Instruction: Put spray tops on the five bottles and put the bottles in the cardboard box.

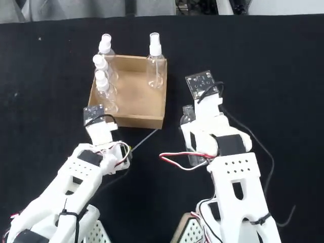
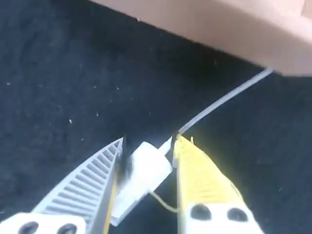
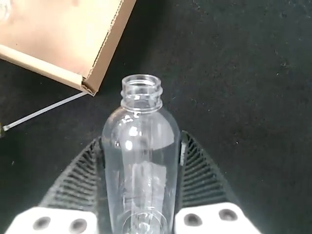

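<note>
Left of the middle of the black bench [image 1: 283,76], the left pincer [image 2: 148,140] gripped a small white plastic spray top [image 2: 144,170] between its two fingers. A thin clear tube [image 2: 224,100] stuck out of that top and reached to the near right corner of the brown cardboard box [image 1: 136,121]. Beside it, just right of the middle, the right pincer [image 3: 141,139] squeezed a clear plastic bottle [image 3: 140,112] with an open neck. Farther back, left of the middle of the bench, the box held four other bottles [image 1: 105,91], each with a white top on. Three stood in a row along its left wall. The fourth [image 1: 156,66] stood in its far right corner.
</note>
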{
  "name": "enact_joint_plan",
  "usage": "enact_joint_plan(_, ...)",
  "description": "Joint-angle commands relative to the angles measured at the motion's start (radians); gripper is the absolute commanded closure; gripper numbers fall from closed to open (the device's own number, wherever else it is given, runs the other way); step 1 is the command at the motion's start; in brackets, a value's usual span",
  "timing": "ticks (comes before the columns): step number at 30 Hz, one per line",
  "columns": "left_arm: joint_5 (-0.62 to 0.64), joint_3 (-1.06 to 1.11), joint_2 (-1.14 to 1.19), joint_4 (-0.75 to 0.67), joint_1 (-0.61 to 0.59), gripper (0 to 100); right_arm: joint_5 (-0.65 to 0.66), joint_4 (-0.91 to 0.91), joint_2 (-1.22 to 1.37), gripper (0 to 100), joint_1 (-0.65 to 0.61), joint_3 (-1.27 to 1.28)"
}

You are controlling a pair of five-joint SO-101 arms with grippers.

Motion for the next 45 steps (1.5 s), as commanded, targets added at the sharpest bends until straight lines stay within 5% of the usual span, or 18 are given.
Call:
enact_joint_plan(1, -0.124, -0.058, 0.005, 0.109, -0.025, 85, 0.0, -0.029, -0.031, 98.7, 0.031, -0.012)
enact_joint_plan(13, -0.76, -0.125, 0.005, 0.17, -0.245, 85, 0.0, -0.029, -0.031, 98.7, 0.031, -0.012)
enact_joint_plan(27, -1.096, -0.128, 0.006, 0.17, -0.237, 85, 0.0, -0.029, -0.031, 98.7, 0.031, -0.01)
enact_joint_plan(33, -1.18, -0.136, 0.006, 0.201, -0.236, 76, 0.002, -0.029, -0.031, 98.7, 0.031, -0.01)
enact_joint_plan(40, -1.181, -0.343, 0.006, 0.408, -0.246, 74, 0.002, -0.029, -0.031, 98.7, 0.031, -0.01)
enact_joint_plan(45, -1.03, -0.484, 0.005, 0.569, -0.243, 74, 0.002, -0.029, -0.031, 98.7, 0.031, -0.008)
